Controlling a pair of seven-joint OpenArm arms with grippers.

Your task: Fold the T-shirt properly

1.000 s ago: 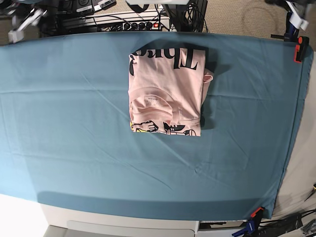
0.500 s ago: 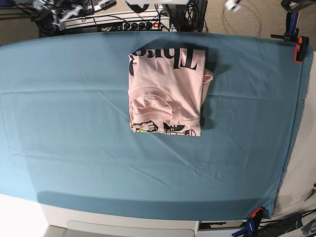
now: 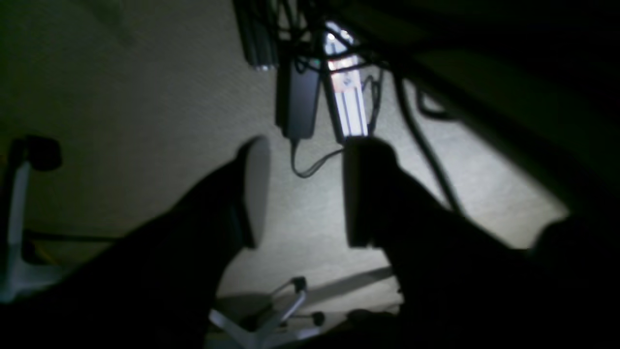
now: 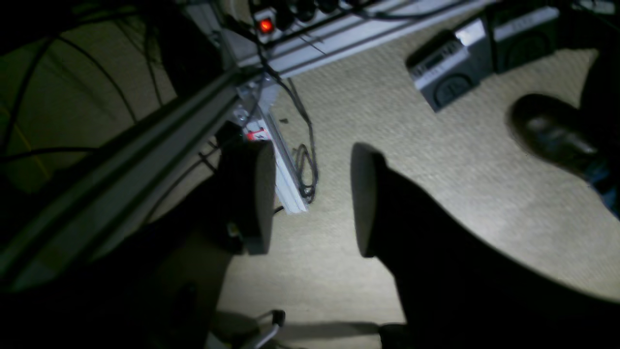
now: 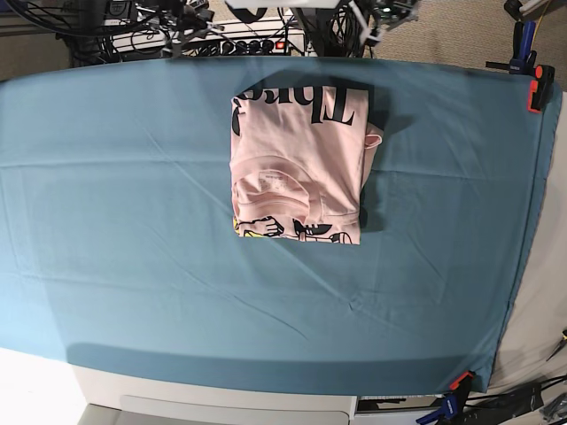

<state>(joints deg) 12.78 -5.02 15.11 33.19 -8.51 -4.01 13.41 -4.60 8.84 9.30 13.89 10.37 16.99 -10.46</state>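
1. Where the base view begins at its left edge, the counter (image 5: 106, 266) lies under a teal-blue cloth (image 5: 416, 292), lightly creased, with bare white counter edge showing at the lower left corner.
2. My right gripper (image 4: 310, 198): its blurred tip shows at the far edge of the counter, left of centre, among cables. Jaws apart and holding nothing; in the right wrist view beige carpet, the end of a metal rail and a black cable loop show between the two dark fingers (image 4: 252, 194).
3. Power strip (image 4: 265, 25) with a red lit switch, on the floor behind the counter, seen from my right wrist; grey boxes (image 4: 436, 72) lie on the carpet to its right, and a dark shoe (image 4: 547, 131) beyond those.
4. T-shirt (image 5: 297, 164): pale pink, folded into an upright rectangle, resting flat on the cloth at the upper centre of the counter, clear of both my grippers. Black lettering runs across its far end; a cartoon print with yellow peeks out along its near edge. A bit of pink fabric sticks out on its right side.
5. My left gripper (image 3: 302, 191): jaws apart, empty, hanging over the carpet behind the counter; a black adapter (image 3: 298, 102) and cables lie beyond the fingertips.
6. Orange clamp (image 5: 536, 93) pinning the cloth at the far right corner; another clamp (image 5: 459, 382) at the near right.
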